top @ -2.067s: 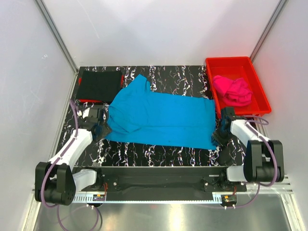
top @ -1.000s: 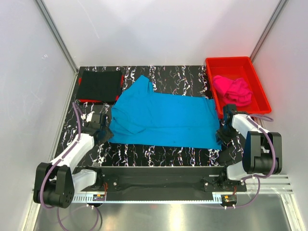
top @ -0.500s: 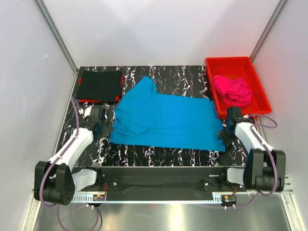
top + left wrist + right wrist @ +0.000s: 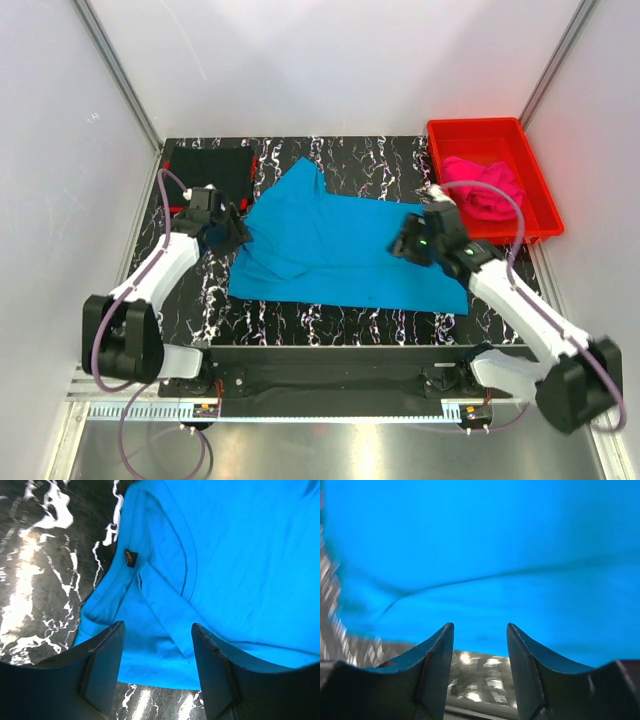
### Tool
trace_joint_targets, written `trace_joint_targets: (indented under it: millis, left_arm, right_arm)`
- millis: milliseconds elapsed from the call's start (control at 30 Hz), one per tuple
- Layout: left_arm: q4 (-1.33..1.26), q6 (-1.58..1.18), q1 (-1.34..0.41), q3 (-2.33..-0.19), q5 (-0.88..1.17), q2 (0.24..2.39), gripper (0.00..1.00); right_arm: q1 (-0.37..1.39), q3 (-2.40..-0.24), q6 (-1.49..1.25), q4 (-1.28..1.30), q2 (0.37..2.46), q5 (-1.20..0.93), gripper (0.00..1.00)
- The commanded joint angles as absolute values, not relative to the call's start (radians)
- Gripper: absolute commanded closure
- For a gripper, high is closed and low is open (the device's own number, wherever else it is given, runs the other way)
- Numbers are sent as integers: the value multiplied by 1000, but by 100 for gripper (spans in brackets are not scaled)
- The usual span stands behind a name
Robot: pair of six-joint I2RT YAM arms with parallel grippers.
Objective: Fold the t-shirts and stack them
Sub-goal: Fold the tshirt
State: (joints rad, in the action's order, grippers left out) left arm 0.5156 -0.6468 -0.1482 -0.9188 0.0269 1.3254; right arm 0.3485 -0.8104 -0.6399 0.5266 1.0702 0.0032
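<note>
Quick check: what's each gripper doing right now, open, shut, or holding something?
Left gripper: open, holding nothing, over the blue shirt.
Right gripper: open, holding nothing, over the same shirt's edge.

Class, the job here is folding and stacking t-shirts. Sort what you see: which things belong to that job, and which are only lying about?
Belongs to the job:
turquoise-blue t-shirt, spread out
hot pink t-shirt, bunched up
black t-shirt, folded square

Just lying about:
red plastic bin, holding the pink one
marbled table
</note>
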Motion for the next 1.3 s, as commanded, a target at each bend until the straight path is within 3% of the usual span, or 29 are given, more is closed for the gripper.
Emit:
trace_joint_targets:
  millis: [0, 133, 267, 400, 733, 900, 1167, 1267]
  left_arm:
    - [454, -614, -144, -939, 109, 1382, 40]
    - [448, -620, -144, -948, 136, 1446, 41]
    - [456, -644, -137, -954, 114, 1492, 41]
    - [430, -684, -126, -969, 129, 1532, 45]
    - [417, -692, -115, -1000, 147, 1617, 52]
    - [405, -695, -115, -1009, 149, 1621, 54]
    - [405, -692, -115, -1028, 144, 1637, 76]
    - [413, -692, -115, -1025, 138, 1643, 77]
  right_arm:
    - [551, -939, -484, 354, 1196, -20, 46]
    - [794, -1084, -234, 296, 1380, 53, 50]
    - [929, -1189, -52, 252, 1537, 97, 53]
    - [953, -1223, 27, 172, 1650, -26, 52]
    - [1018, -1354, 195, 216, 1871, 3, 53]
    - [1057, -1365, 264, 206, 1913, 80, 48]
    - [1097, -1364, 291, 192, 1973, 152, 51]
    - [1098, -1356, 304, 186, 1979, 155, 52]
